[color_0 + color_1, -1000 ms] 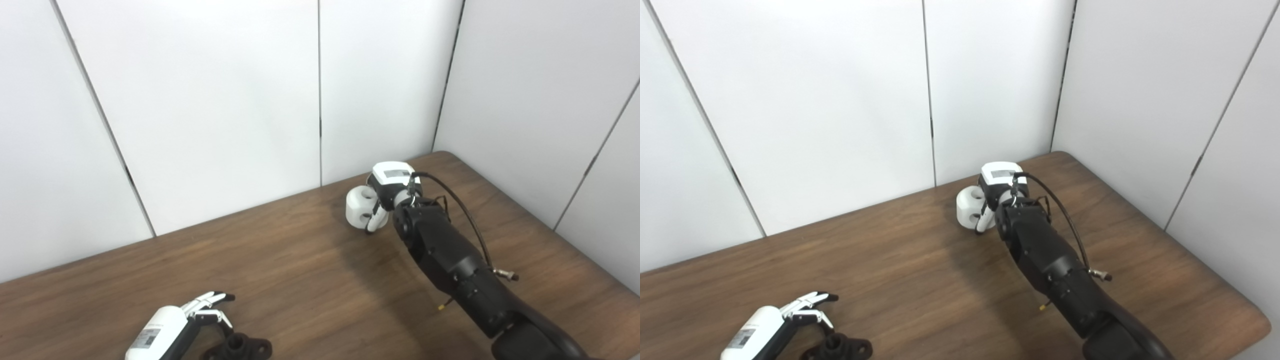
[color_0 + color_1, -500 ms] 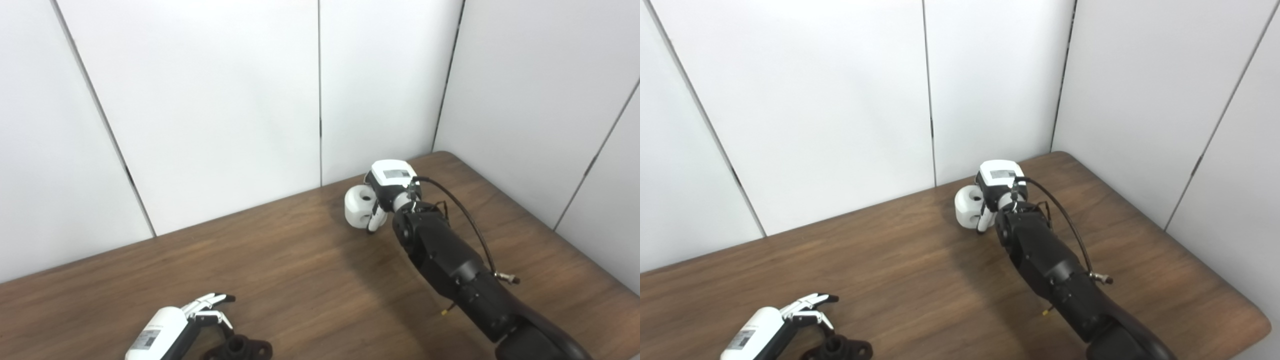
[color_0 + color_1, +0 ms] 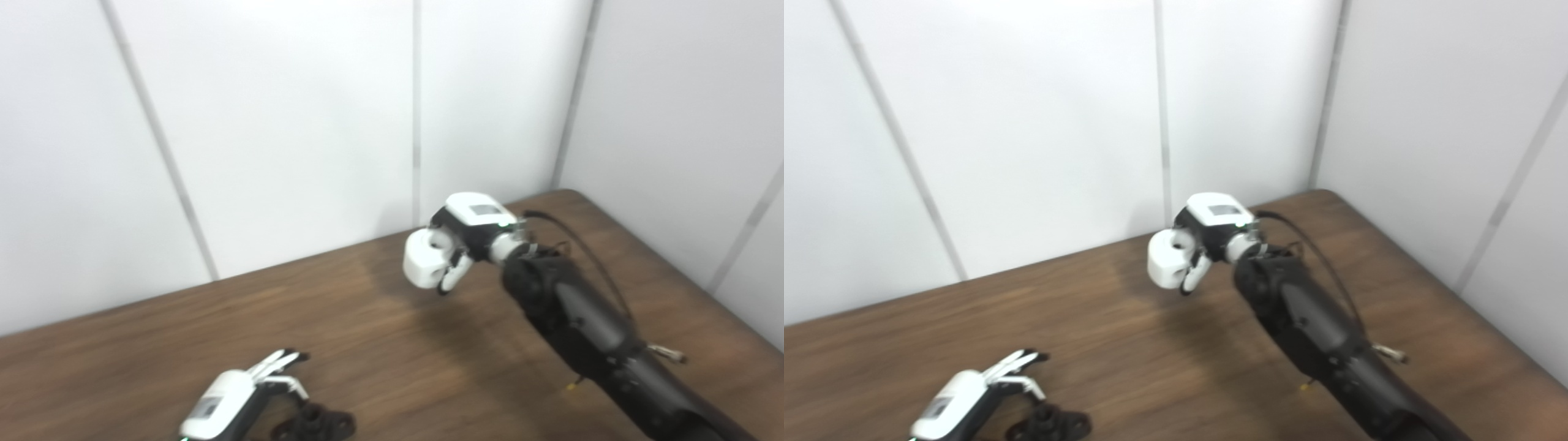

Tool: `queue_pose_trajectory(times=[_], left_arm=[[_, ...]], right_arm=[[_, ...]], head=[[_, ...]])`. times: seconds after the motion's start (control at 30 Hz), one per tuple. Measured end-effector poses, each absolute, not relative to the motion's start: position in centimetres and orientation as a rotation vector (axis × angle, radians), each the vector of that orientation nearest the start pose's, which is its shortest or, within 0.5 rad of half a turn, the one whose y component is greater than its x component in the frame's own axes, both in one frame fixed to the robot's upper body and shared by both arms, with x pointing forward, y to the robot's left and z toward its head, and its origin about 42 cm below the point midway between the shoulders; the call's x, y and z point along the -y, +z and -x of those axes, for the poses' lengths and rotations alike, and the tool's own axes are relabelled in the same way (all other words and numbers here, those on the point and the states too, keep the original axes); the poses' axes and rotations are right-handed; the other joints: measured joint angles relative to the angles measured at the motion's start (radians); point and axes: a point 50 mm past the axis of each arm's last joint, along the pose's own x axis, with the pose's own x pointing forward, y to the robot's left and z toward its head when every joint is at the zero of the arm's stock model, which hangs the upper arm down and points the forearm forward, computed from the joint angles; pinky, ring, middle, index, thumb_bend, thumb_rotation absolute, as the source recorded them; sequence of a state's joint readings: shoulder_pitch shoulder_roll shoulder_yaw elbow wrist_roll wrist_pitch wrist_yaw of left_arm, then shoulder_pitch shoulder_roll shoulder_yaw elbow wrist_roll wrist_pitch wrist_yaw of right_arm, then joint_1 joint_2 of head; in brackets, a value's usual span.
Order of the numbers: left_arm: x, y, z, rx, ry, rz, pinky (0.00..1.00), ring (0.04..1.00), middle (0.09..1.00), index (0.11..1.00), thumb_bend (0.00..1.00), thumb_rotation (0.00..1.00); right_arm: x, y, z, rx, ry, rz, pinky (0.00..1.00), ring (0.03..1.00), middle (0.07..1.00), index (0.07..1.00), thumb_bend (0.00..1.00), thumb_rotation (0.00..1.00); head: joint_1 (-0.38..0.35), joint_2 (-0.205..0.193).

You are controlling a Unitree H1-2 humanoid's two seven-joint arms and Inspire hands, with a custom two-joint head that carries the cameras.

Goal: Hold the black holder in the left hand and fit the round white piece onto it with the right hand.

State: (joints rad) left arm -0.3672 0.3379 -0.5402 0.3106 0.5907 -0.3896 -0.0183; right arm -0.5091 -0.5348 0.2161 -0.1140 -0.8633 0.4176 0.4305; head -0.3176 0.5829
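- Now the right hand [image 3: 471, 236] has its fingers wrapped round the round white piece [image 3: 424, 264], lifted clear of the table [image 3: 392, 343] since a moment ago: ready to carry over.
- Left hand [image 3: 968, 398], fingers spread, holds the black holder [image 3: 1050, 424] between thumb and index finger.
- Right forearm stretches far forward.

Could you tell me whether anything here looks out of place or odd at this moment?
Nothing looks damaged or spilled. The black holder is gripped in the left hand, between thumb and finger, while the right hand holds the round white piece far off.
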Motion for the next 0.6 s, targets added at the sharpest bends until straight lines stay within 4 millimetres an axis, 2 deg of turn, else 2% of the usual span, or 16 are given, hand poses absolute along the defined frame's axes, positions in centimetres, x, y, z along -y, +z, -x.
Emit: queue_pose_trajectory(times=[0.03, 0.13, 0.2, 0.33, 0.6], left_arm=[[-17.1, 10.8, -35.8, 0.455, -0.714, -0.983, 0.86, 0.959, 0.92, 0.487, 0.52, 0.06], [-16.8, 10.6, -36.0, 0.456, -0.705, -0.981, 0.89, 0.98, 0.938, 0.487, 0.52, 0.06], [-16.6, 10.5, -36.4, 0.45, -0.705, -0.982, 0.91, 0.988, 0.945, 0.487, 0.52, 0.06], [-16.0, 10.4, -36.9, 0.441, -0.706, -0.977, 0.93, 0.997, 0.948, 0.487, 0.52, 0.07], [-14.9, 10.3, -37.7, 0.437, -0.707, -0.977, 0.94, 1.0, 0.954, 0.487, 0.52, 0.07]], right_arm=[[28.9, 28.6, -40.5, 0.036, 0.064, 1.366, 0.88, 0.845, 0.749, 0.483, 0.52, 0.15], [28.1, 29.2, -39.5, 0.1, 0.108, 1.351, 0.87, 0.847, 0.75, 0.482, 0.52, 0.15], [27.7, 29.5, -39.0, 0.137, 0.139, 1.344, 0.86, 0.846, 0.752, 0.482, 0.52, 0.15], [27.1, 30.0, -38.2, 0.195, 0.195, 1.339, 0.86, 0.85, 0.755, 0.481, 0.52, 0.15], [26.0, 30.9, -37.1, 0.275, 0.283, 1.326, 0.89, 0.859, 0.757, 0.481, 0.52, 0.15]], head=[[0.033, 0.015], [0.07, 0.032], [0.15, 0.066], [0.242, 0.098], [0.316, 0.132]])
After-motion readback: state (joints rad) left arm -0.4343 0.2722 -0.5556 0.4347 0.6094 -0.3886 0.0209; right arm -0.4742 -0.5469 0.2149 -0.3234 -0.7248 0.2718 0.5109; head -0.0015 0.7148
